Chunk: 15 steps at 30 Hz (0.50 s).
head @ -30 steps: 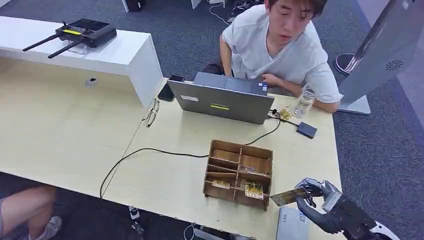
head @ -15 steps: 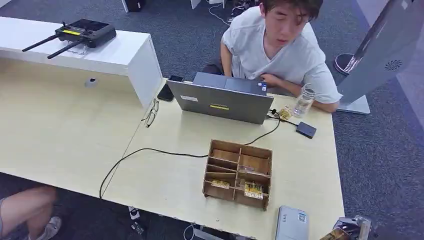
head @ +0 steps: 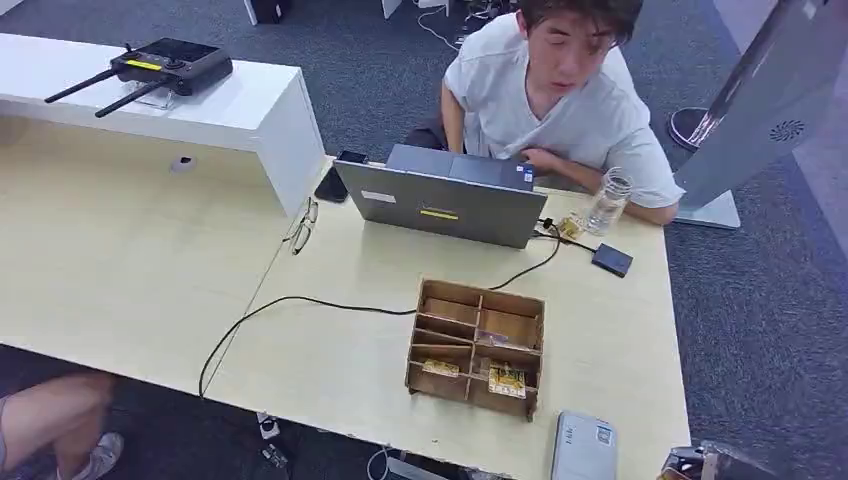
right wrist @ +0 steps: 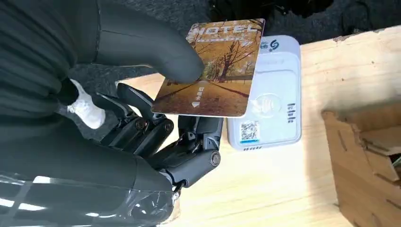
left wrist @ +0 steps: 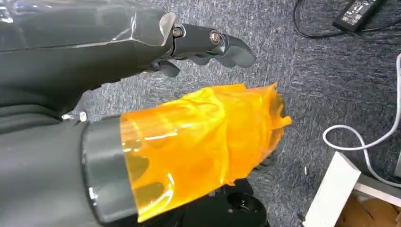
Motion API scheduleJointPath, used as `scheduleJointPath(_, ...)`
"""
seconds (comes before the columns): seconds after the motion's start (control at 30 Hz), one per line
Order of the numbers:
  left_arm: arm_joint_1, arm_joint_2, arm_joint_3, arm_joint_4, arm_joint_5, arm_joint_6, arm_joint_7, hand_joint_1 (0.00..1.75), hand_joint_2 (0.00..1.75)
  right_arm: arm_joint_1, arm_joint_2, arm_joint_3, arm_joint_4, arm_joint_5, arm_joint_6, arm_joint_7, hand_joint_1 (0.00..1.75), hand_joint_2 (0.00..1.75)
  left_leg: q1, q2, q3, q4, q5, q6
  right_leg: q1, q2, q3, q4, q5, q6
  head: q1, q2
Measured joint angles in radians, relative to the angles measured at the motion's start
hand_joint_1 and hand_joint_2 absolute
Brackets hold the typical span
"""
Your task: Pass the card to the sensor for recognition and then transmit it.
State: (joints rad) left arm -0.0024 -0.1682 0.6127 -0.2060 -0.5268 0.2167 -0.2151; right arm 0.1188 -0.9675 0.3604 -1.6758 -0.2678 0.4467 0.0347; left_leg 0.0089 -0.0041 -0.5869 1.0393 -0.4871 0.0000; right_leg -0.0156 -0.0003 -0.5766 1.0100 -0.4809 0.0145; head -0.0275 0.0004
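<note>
Just beyond the right hand [right wrist: 156,123], the card reader [right wrist: 269,94] lies on the desk [right wrist: 302,179]. The hand pinches the hotel card [right wrist: 217,78], partly overlapping the reader; recognition and handover apparently remain.

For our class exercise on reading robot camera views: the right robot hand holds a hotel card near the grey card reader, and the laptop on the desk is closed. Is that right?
Not quite. The laptop is open, its lid raised, as the head view shows. The rest stands: the right robot hand holds the hotel card near the grey card reader.

A light wooden table [head: 330,350] carries a laptop [head: 440,205], compartment box [head: 478,345], sensor [head: 584,447] and bottle [head: 609,200].
</note>
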Motion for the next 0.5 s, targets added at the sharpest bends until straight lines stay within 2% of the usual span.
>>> scheduleJointPath(0.23,-0.002,0.0,0.0,0.0,-0.004,0.004,0.003,0.0,0.0,-0.063,0.051,0.091,0.018,0.013,-0.035,0.0,1.75,1.75,0.0,0.0,0.0,0.0,0.0,0.0,0.0,0.0,0.0,0.0,0.0,0.0,0.0,0.0)
scheduleJointPath(0.5,-0.003,0.0,0.0,0.0,-0.009,0.005,0.003,0.0,0.0,-0.107,0.09,0.147,0.038,0.019,-0.053,0.017,1.75,1.75,0.0,0.0,0.0,0.0,0.0,0.0,0.0,0.0,0.0,0.0,0.0,0.0,0.0,0.0)
